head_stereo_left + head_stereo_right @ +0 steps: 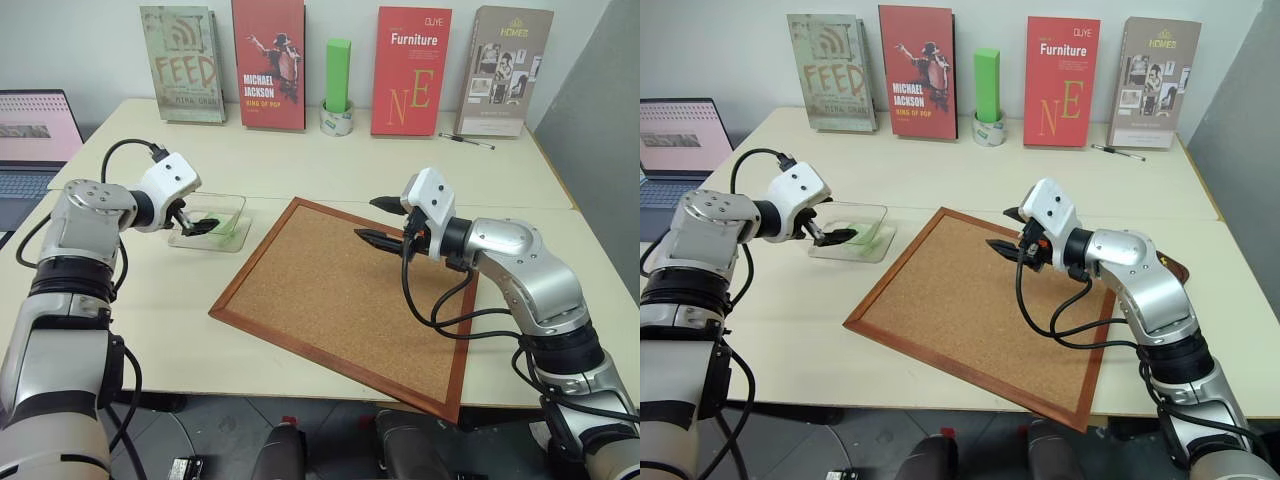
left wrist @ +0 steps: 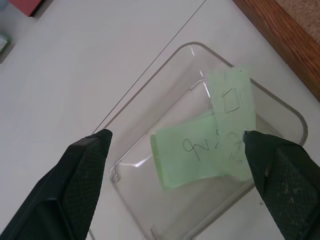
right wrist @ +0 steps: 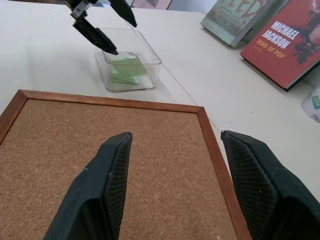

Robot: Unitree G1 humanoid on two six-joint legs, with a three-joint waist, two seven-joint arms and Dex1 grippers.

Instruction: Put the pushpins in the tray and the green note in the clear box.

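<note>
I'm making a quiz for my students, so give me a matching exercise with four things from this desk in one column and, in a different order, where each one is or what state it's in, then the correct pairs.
Column one:
1. green note
2. left end effector
3. right end effector
4. tall green block

Column two:
A. open and empty, above the cork board
B. standing upright in a tape roll between the books
C. lying inside the clear box
D. open, fingers spread over the clear box

Pairs: 1-C, 2-D, 3-A, 4-B
</note>
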